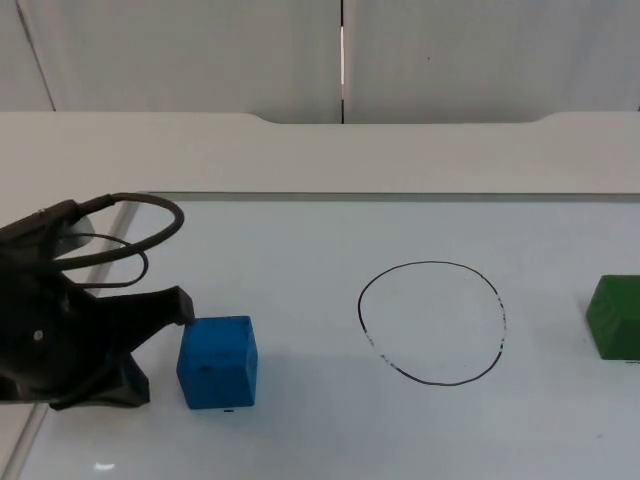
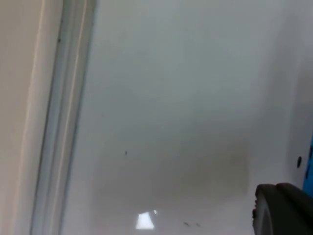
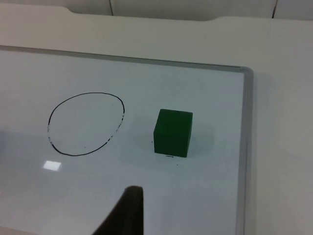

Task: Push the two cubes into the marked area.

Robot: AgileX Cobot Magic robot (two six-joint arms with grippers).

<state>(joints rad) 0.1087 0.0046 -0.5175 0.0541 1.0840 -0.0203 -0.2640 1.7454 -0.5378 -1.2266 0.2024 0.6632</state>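
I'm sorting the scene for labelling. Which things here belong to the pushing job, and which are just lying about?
Job:
- blue cube, left tool near its side
- green cube
- drawn circle

Lying about:
- nothing besides the whiteboard itself

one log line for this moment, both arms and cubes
left gripper: near blue cube, left of drawn circle | right gripper: above board, off green cube | cubes: both outside circle

table: white board (image 1: 330, 240) | on it: blue cube (image 1: 218, 362), green cube (image 1: 615, 317), drawn circle (image 1: 432, 322)
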